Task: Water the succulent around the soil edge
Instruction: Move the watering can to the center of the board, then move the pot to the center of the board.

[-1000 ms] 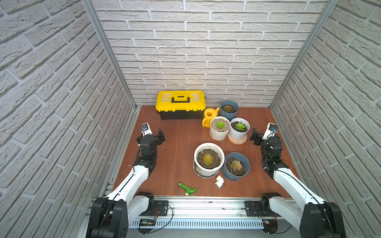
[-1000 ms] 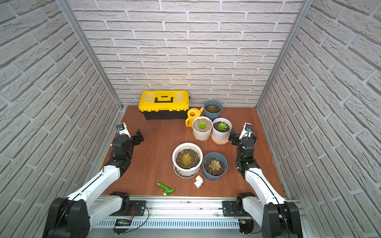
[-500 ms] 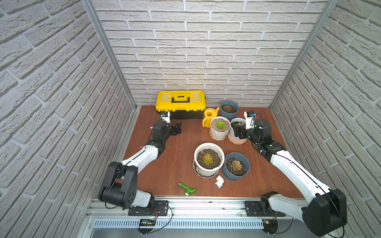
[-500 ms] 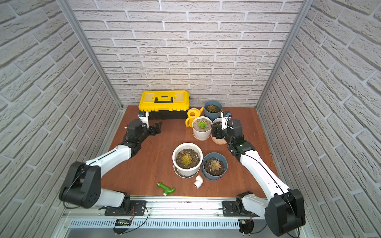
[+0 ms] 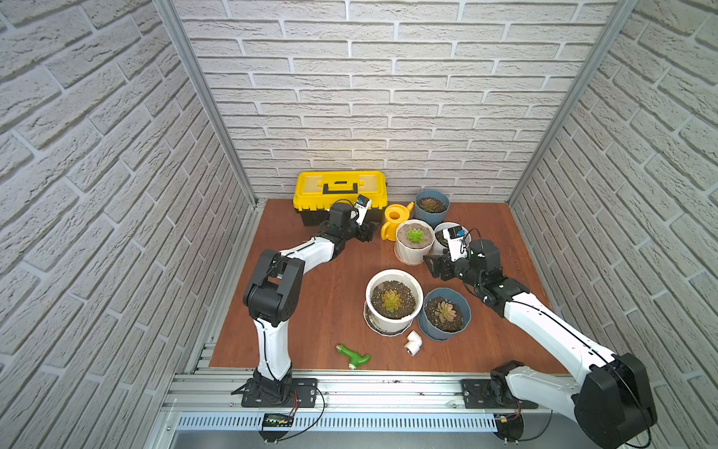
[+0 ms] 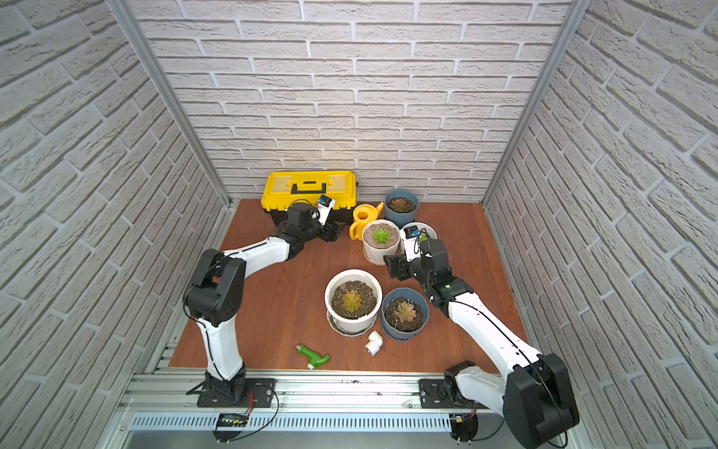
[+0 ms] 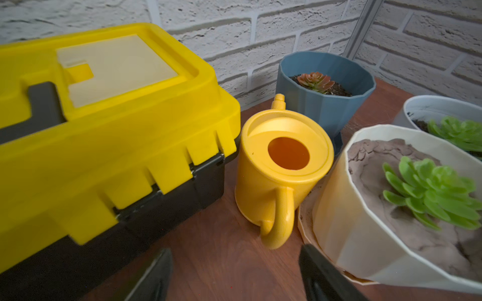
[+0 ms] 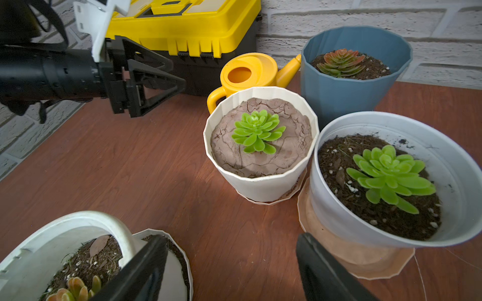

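The yellow plastic watering can (image 5: 394,223) stands upright at the back of the brown wooden table (image 5: 311,303). It sits between the yellow-lidded black toolbox (image 5: 342,190) and the cream ribbed pot (image 5: 412,252), which holds cracked clay soil and a green succulent (image 5: 415,234). Its handle is just beside that pot's saucer, and it has not shifted over the last second. A second ago the left gripper (image 7: 234,256) sat drawn back near the table's left edge, and half a second ago it hung by the toolbox's front. Now it lies low, just short of the can's handle, its two black fingers well apart with nothing held between them. The right gripper (image 8: 230,241) has likewise left its drawn-back place on the right. Half a second ago it was up by the round white pot (image 8: 365,234). Now it hangs nearer the middle, between the cream ribbed pot and the large white pot (image 5: 392,323) in front, jaws spread wide and gripping nothing. The pots, the green plastic fitting (image 5: 353,354) and the white pipe elbow (image 5: 412,342) lie as before.
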You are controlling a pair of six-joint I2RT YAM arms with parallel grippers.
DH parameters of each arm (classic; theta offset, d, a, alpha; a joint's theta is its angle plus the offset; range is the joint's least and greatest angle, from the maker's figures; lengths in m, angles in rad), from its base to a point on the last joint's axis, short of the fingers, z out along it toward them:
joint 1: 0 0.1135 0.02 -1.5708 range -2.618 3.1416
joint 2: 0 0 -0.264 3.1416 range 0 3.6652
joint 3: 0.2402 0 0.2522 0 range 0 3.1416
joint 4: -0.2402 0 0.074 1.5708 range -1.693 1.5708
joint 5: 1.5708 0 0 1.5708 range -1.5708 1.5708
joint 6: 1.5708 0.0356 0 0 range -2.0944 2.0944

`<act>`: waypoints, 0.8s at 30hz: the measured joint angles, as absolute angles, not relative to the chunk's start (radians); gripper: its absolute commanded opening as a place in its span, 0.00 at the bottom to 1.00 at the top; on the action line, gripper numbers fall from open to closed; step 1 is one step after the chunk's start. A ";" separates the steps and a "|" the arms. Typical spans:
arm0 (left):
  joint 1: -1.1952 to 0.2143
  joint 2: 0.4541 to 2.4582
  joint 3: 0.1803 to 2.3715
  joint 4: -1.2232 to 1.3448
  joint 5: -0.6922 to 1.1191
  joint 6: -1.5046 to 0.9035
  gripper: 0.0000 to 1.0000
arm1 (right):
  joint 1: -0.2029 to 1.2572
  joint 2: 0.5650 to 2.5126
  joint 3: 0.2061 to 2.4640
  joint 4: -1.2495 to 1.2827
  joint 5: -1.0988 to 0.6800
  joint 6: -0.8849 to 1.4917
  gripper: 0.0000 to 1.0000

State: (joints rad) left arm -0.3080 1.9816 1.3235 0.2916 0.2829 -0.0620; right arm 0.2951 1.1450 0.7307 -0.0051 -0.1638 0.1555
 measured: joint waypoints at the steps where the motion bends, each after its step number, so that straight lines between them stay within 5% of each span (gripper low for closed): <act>1: -0.309 1.996 1.337 0.287 0.291 -0.059 0.79 | 0.296 1.145 0.728 0.004 -0.164 0.159 0.82; 15: -0.366 2.178 1.573 0.150 0.353 -0.001 0.73 | 0.297 1.144 0.727 0.049 -0.162 0.170 0.82; 24: -0.405 2.230 1.665 0.059 0.291 0.048 0.33 | 0.297 1.144 0.730 0.028 -0.138 0.174 0.81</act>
State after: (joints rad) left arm -0.4046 2.2303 1.6646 0.0586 0.2909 0.0483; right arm 0.2970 1.1439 0.7300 0.0280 -0.1383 0.1738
